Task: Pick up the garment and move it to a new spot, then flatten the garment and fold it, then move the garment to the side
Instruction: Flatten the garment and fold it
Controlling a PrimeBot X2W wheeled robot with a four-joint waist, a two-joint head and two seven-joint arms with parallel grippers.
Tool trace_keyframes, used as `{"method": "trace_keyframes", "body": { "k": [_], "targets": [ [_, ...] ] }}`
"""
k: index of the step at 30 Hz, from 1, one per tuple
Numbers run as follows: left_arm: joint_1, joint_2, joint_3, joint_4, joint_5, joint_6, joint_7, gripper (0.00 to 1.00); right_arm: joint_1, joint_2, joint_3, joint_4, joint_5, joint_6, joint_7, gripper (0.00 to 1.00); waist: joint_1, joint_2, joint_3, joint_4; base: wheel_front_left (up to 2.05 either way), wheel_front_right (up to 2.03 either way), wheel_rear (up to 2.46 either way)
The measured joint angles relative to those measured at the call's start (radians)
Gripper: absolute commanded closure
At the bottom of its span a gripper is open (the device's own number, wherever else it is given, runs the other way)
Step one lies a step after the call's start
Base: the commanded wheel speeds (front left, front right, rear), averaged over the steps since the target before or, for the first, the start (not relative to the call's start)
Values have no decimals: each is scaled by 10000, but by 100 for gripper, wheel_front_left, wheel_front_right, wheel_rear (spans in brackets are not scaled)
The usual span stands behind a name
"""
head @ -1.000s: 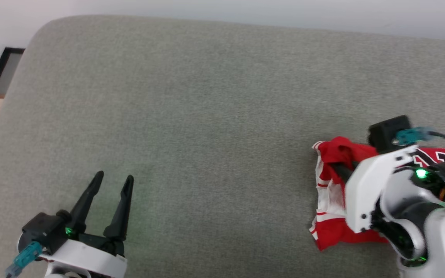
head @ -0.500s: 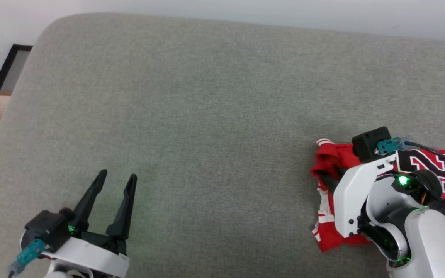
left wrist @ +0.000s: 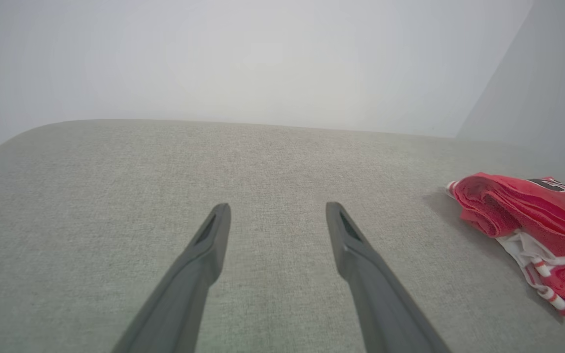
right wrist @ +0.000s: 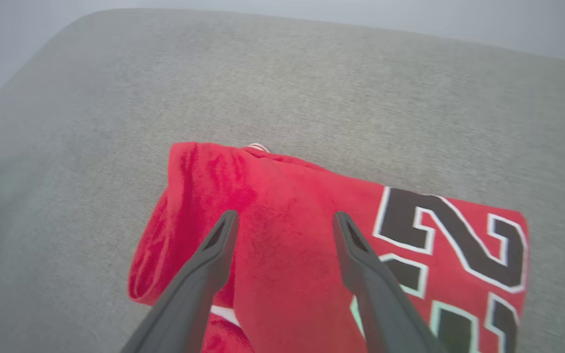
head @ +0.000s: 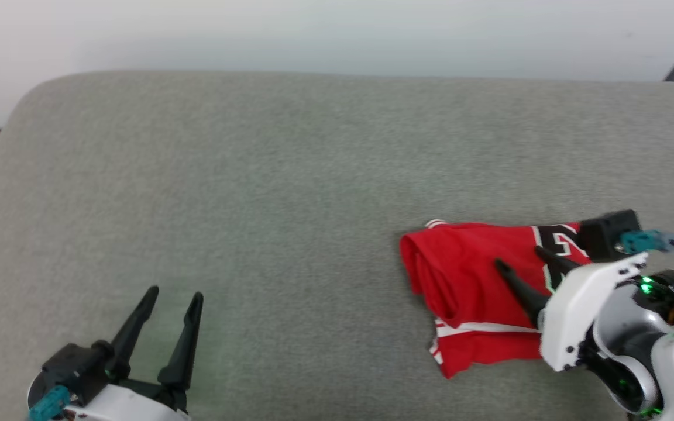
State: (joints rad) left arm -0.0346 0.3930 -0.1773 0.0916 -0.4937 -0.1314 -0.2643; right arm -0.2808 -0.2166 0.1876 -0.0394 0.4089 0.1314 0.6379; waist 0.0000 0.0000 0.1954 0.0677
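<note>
The right wrist view is showing the black, white-outlined numerals on the folded red jersey (right wrist: 282,186). The left wrist view is catching it edge-on, at middle right. The right pincer (head: 518,257) is hovering spread above it, released. The left pincer (head: 174,292) is pointing up-frame, spread, over the grey cushion (head: 255,175).

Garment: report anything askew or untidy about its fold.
The garment is folded unevenly: its left edge bunches into a rolled bulge, and a white-striped layer pokes out beneath the near edge. No tear or stain is visible.
</note>
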Motion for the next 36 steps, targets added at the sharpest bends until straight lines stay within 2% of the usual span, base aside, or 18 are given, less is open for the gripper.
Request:
{"method": "trace_keyframes", "body": {
  "k": [3, 10, 15, 21, 27, 36],
  "targets": [
    [148, -15, -13, 109, 8, 0, 0, 0, 174, -240, -234, 255, -151, 0, -731, 0, 0, 0, -162, -270, 0, 0, 0],
    [366, -146, 376, 336, -94, 0, 0, 0, 339, -130, -777, 1377, -598, 0, -3231, 0, 0, 0, -410, -874, 0, 0, 0],
    [379, -192, 663, 499, -6, 0, 0, 0, 299, 153, -1126, 2334, -727, -2, -5087, 0, -1, 0, -501, -1142, 0, 0, 0],
    [545, -439, 1315, 418, 161, 0, 0, 0, 309, 405, -1089, 2803, -1158, 0, -6934, 0, 0, 0, -678, -1182, 0, 0, 0],
    [882, -587, 1662, 171, 568, 0, 0, 0, 690, 468, -1043, 2909, -1659, 0, -7921, 0, 0, 0, -928, -1092, 0, 0, 0],
    [1668, -779, 2119, -270, 997, 0, 0, 0, 1684, 441, -1494, 2006, -1716, 0, -8163, 0, 0, 0, -1277, -964, 0, 0, 0]
  ]
}}
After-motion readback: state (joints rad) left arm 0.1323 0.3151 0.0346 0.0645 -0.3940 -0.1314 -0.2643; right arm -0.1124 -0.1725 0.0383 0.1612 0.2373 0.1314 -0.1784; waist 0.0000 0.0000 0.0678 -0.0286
